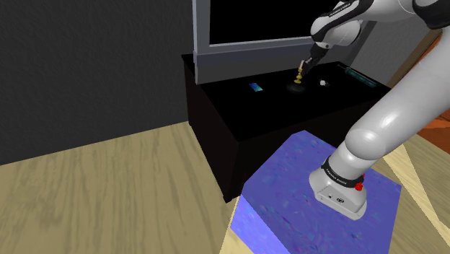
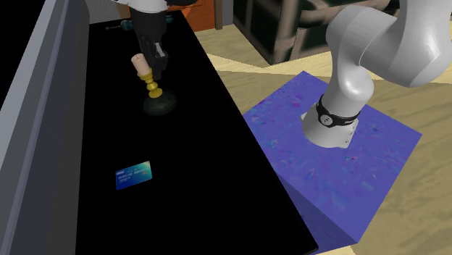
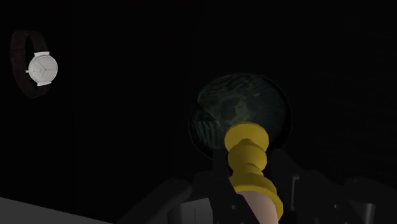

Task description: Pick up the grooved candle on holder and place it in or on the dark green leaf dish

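In the upper left of the second exterior view, the pincer (image 2: 155,61) is clamping the tilted candle on holder (image 2: 152,85) and holding its yellow foot over the dark green leaf dish (image 2: 161,107), probably for lowering it in.

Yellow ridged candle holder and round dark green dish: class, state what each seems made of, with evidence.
Yellow ridged candle holder: matte yellow, perhaps painted wood or brass; soft shading, no glints. Round dark green dish: mottled, faint sheen, possibly glazed ceramic; unsure.
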